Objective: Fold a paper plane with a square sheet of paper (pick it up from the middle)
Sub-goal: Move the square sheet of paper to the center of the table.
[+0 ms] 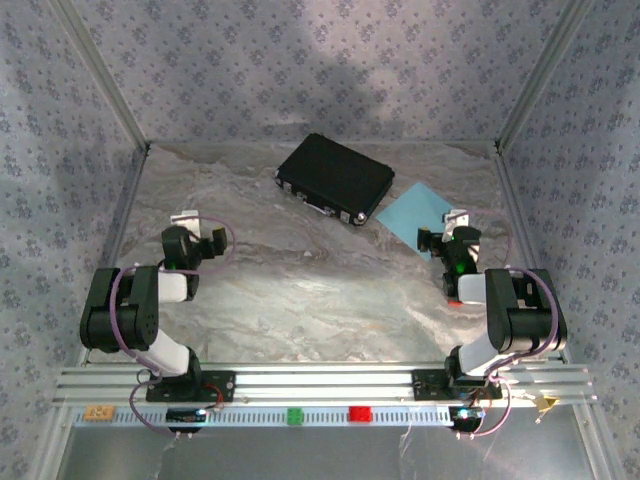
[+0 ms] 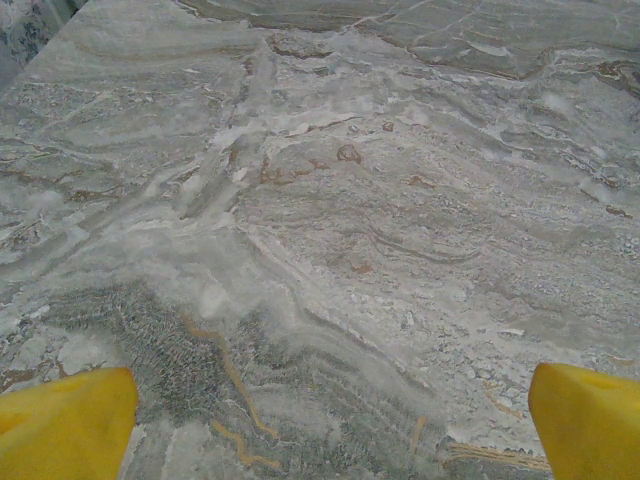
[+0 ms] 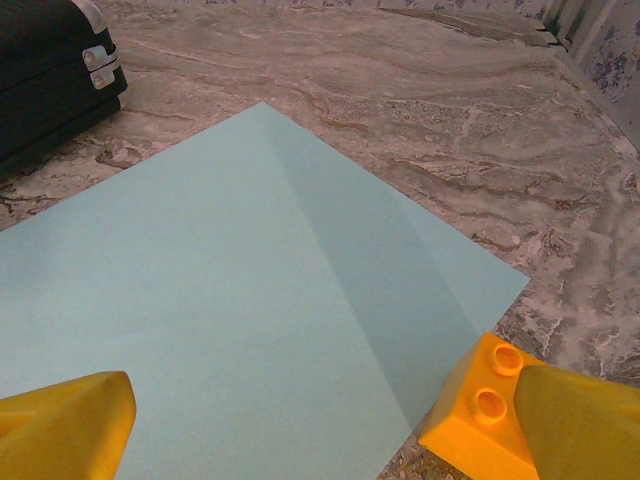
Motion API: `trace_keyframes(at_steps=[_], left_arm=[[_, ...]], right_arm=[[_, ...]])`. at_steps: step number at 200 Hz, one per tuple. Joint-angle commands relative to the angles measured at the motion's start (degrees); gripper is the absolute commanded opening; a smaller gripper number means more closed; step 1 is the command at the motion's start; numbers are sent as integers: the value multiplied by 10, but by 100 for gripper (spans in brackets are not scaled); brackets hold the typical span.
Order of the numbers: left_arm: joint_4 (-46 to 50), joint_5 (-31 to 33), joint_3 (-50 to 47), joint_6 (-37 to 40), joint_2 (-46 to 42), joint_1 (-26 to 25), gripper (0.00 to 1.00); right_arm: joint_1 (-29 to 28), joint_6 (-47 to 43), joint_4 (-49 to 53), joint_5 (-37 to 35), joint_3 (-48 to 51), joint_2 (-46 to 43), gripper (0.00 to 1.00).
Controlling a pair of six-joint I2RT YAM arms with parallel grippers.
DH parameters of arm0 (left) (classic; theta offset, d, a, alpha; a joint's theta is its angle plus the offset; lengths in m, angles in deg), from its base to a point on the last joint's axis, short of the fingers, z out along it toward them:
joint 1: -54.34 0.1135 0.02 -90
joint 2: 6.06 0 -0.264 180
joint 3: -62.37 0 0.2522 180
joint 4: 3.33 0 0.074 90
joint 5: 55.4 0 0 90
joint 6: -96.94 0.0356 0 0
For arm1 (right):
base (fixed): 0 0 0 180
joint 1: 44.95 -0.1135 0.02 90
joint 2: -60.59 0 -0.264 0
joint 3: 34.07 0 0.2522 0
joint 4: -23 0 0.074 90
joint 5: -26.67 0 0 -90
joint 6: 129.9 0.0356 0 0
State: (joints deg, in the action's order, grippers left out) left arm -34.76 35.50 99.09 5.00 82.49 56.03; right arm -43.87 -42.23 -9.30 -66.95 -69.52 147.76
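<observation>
Paper [image 3: 230, 300] lies beside a black case [image 3: 40, 80]; an orange block [image 3: 478, 412] seemingly touches it. Both pairs of jaws stand apart.

patterned cloth walls [image 1: 320, 70], marbled tabletop [image 1: 300, 290]

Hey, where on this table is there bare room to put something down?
The widest bare marble lies between the left gripper and right gripper, nearer than the black case. Left of the case is free too. Crowded: back middle and right, where case, blue sheet and orange block sit.
</observation>
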Motion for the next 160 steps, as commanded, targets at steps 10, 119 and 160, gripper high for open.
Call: trace_keyframes(at_steps=[10,119,160], left_arm=[[-31,-9,-5,13,-15,-7,100],[459,81,167,-193,-231,-2,100],[510,-91,177,-285,-223,5,100]], right_arm=[[-8,0,-4,-14,-4,-7,99],[-7,203,550,90,-264,-93,99],[-11,277,559,203,-292,-34,99]])
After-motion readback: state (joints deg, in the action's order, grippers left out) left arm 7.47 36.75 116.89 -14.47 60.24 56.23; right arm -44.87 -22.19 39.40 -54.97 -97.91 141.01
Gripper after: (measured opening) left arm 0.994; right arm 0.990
